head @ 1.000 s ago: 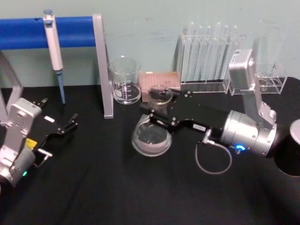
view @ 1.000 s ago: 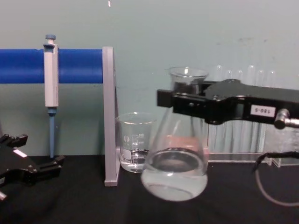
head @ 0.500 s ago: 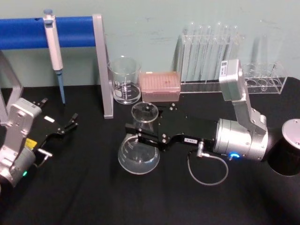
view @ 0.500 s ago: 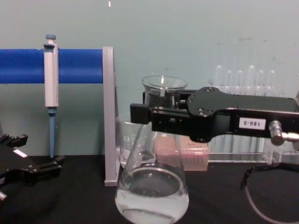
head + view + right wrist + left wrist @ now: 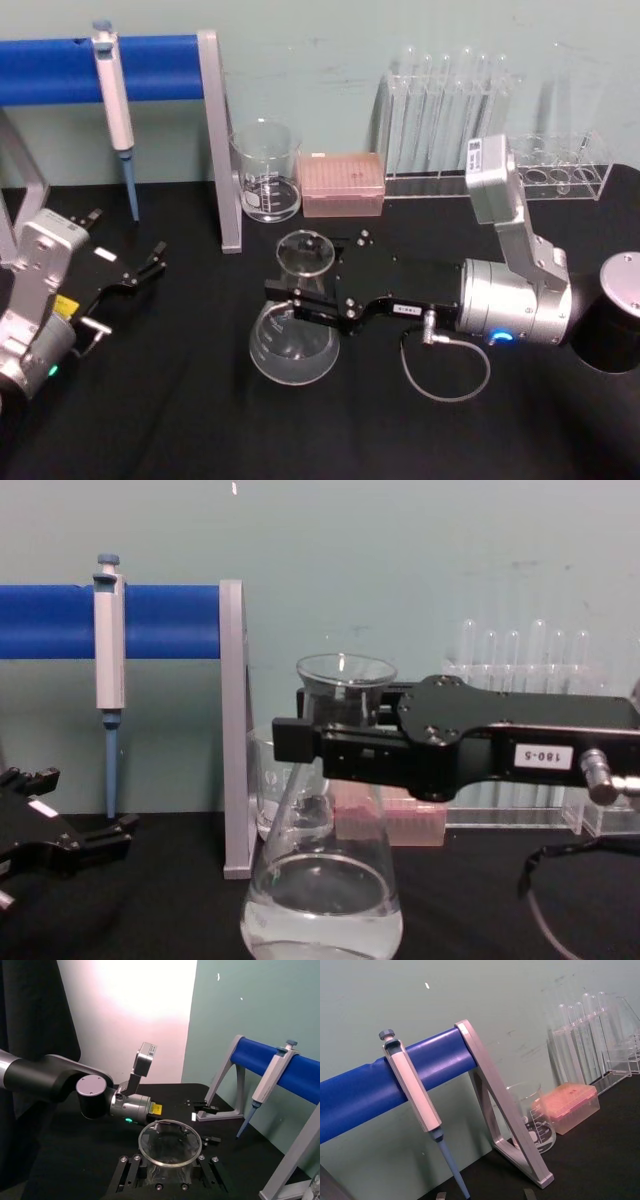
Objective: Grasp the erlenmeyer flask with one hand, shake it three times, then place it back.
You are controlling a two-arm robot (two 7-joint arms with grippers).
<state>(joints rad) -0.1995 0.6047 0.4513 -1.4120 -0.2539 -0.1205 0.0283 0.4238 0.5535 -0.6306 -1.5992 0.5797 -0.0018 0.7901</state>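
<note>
Head view of a black table (image 5: pixel 200 420) with lab glassware. The right claw (image 5: pixel 298 297) reaches in from the right side of the frame, and its flat black fingers are closed on the neck of the flask (image 5: pixel 293 352), just under the flared rim. The flask sits at lower centre and holds a little clear liquid in its wide base. It is below the beaker (image 5: pixel 265 180) and pink box (image 5: pixel 343 183) in the frame. In the chest view the flask's (image 5: pixel 320 900) base runs off the bottom edge, so contact with the table cannot be told. The left claw (image 5: pixel 127 238) rests at the left edge, apparently open and holding nothing.
</note>
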